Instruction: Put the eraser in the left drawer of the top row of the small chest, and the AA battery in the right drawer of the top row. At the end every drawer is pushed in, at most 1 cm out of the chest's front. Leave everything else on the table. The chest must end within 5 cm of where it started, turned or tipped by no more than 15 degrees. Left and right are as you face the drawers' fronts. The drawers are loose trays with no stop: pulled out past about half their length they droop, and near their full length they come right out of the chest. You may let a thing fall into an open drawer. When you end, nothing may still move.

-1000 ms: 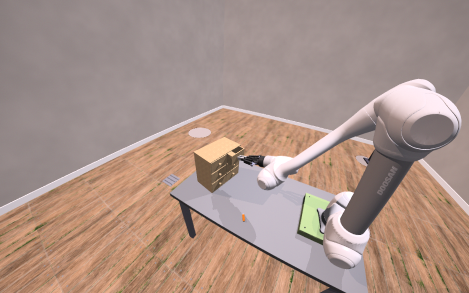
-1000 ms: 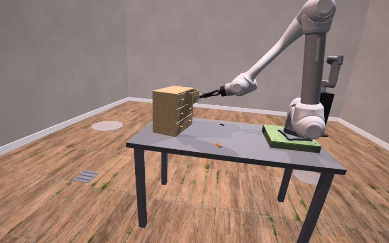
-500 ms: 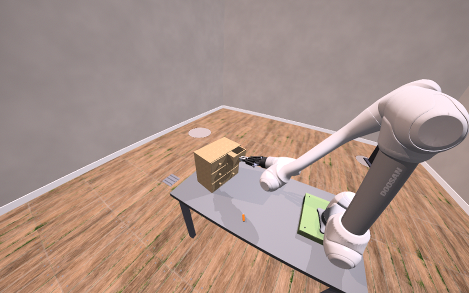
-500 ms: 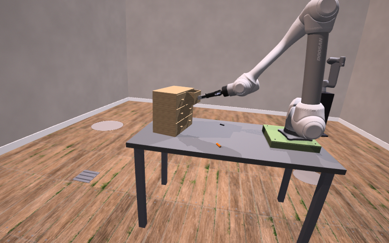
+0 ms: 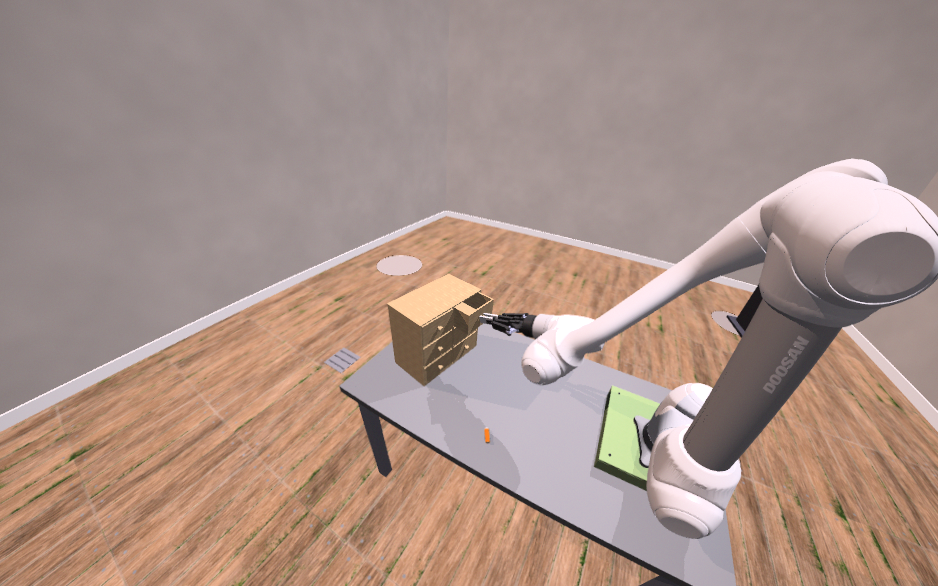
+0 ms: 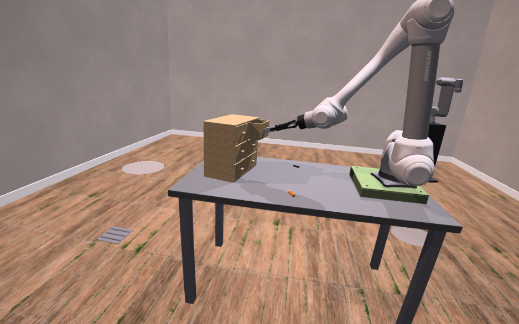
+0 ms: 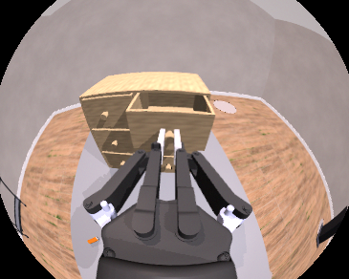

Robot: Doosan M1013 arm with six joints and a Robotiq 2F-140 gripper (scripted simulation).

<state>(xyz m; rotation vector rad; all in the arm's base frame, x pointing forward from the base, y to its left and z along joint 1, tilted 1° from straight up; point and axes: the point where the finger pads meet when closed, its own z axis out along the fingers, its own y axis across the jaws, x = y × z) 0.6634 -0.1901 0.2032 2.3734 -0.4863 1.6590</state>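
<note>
The wooden chest (image 5: pixel 407 338) (image 6: pixel 219 149) (image 7: pixel 156 82) stands upright at the table's far end. Its top-row right drawer (image 5: pixel 466 318) (image 6: pixel 259 130) (image 7: pixel 146 125) is partly out and looks about level; the visible inside looks empty. The gripper (image 5: pixel 484 318) (image 6: pixel 267 130) (image 7: pixel 170 134) is shut on that drawer's knob. The top-row left drawer (image 7: pixel 115 107) is in. A small orange piece (image 5: pixel 487 435) (image 6: pixel 291 193) (image 7: pixel 92 240) with a pale end and a small black piece (image 6: pixel 296 166) lie on the table. I cannot tell surely which is the eraser and which the battery.
The two lower rows of drawers are in, with knobs sticking out. The grey table (image 5: pixel 560 473) (image 6: pixel 213 192) bears the arm's green base plate (image 5: pixel 622 429) (image 6: pixel 358 181) at the other end. The arm reaches above the table to the chest's front.
</note>
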